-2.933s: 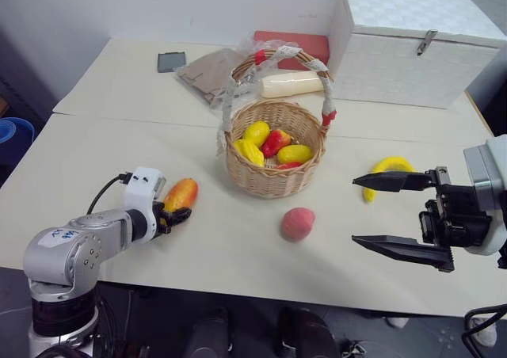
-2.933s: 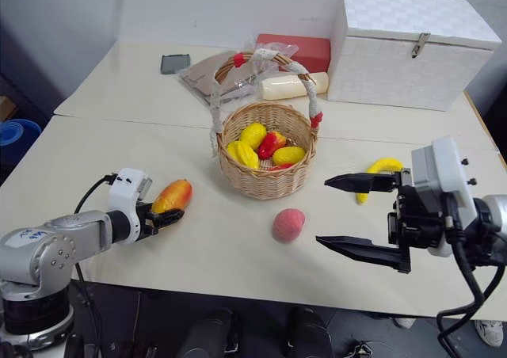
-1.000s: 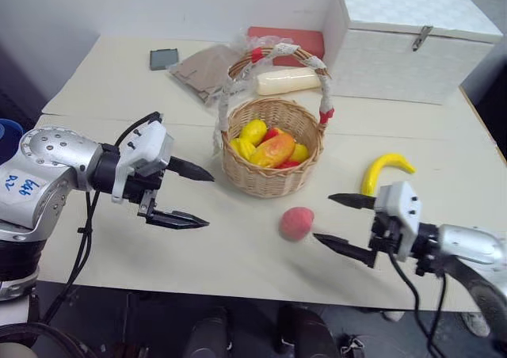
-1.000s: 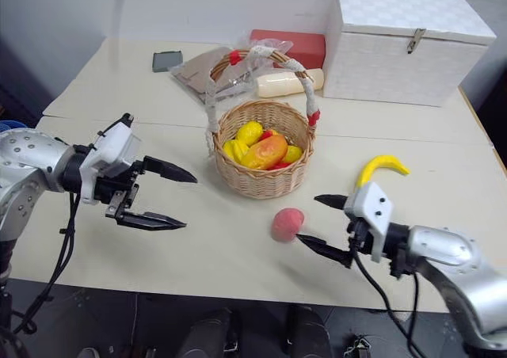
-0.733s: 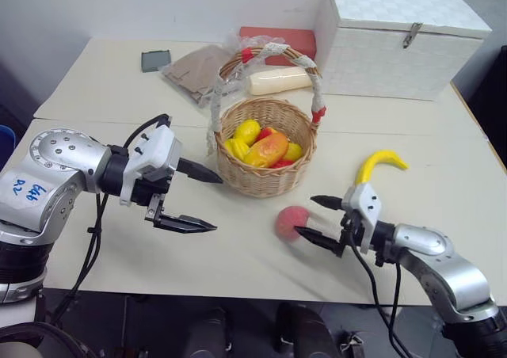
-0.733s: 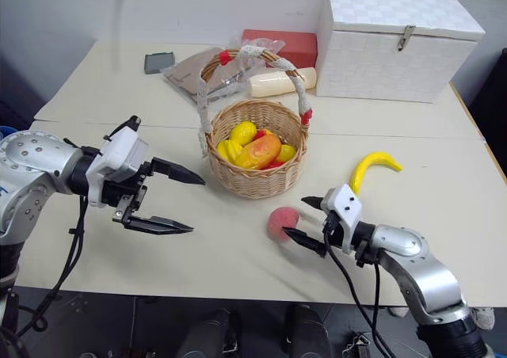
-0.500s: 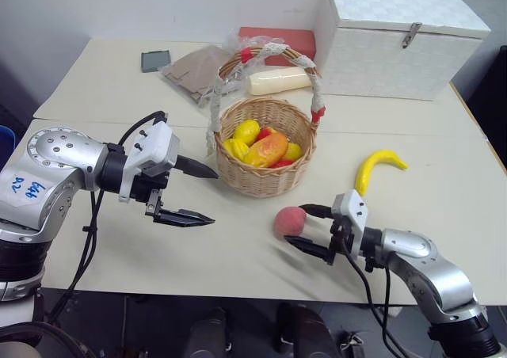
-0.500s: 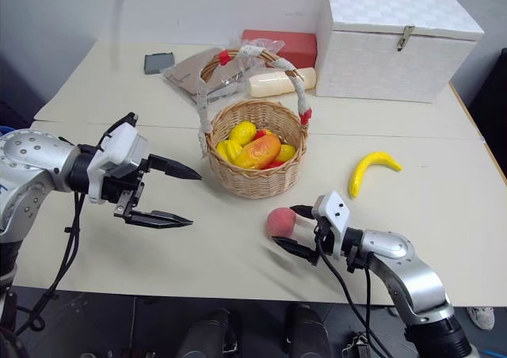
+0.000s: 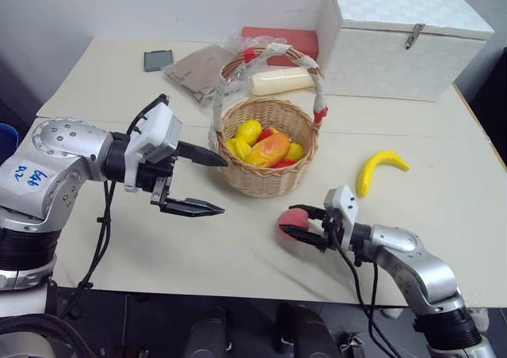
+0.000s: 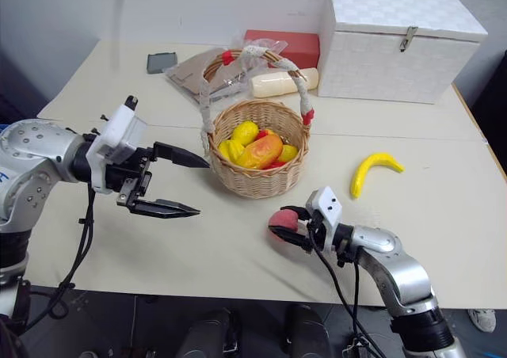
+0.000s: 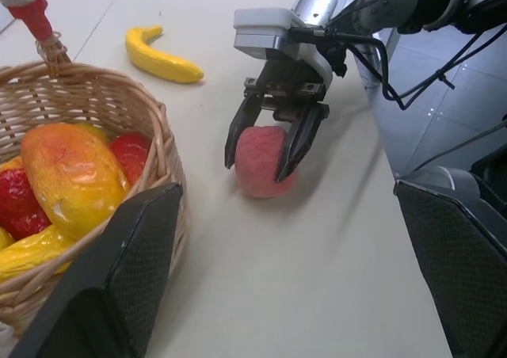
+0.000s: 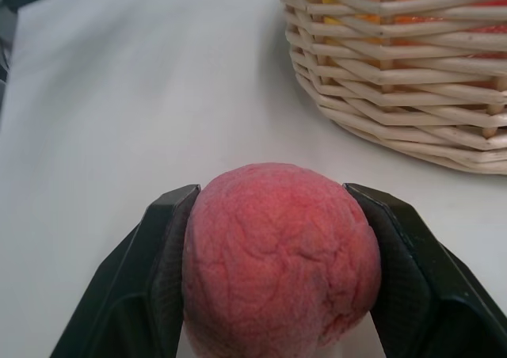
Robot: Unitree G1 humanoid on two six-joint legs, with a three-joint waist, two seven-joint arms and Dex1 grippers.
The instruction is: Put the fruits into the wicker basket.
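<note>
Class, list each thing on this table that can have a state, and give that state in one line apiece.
peach: on the table, clamped between the right hand's fingers.
mango: lying in the wicker basket.
banana: loose on the table.
white box: lid shut.
left hand: open, empty.
right hand: shut on the peach.

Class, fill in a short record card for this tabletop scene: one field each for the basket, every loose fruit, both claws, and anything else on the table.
wicker basket: upright on the table, holding the mango on top of other toy fruits
peach: on the table in front of the basket, between the right claw's fingers
banana: loose on the table, right of the basket
right claw: shut on the peach
left claw: open, holding nothing, left of the basket
behind the basket: cream bottle, white lidded box
</note>
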